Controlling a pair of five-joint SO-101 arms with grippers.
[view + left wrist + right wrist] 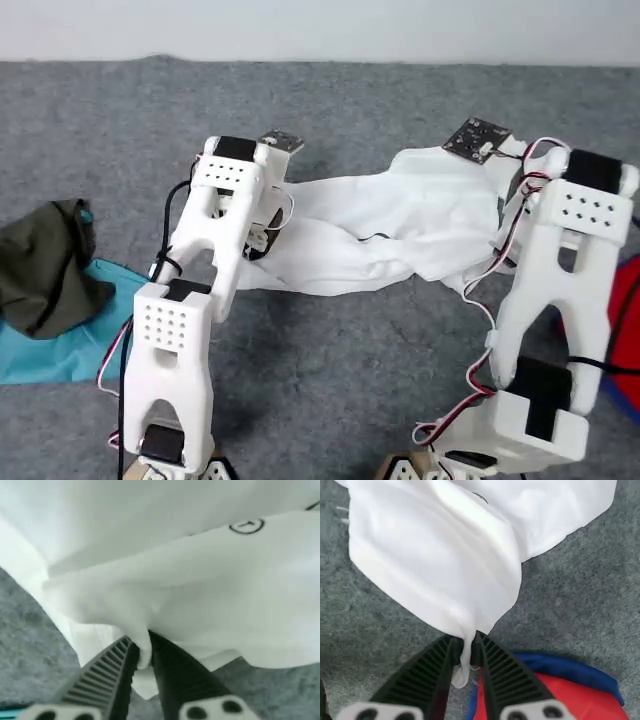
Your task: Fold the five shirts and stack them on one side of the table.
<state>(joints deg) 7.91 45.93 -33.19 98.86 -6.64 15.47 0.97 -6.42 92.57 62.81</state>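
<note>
White shirt (380, 230), one end in left pincer (141, 647), other in right pincer (467, 647)

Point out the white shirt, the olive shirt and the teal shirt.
white shirt (400, 225), high view, middle of the stretched fabric.
olive shirt (45, 270), high view, centre of the crumpled heap.
teal shirt (55, 350), high view, flat part beside the olive heap.

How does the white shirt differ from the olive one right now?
The white shirt is pinched by the left claw and right claw and stretched between them; the olive shirt lies untouched. The white shirt is spread wide; the olive shirt is bunched on a teal shirt. Neither is folded.
</note>
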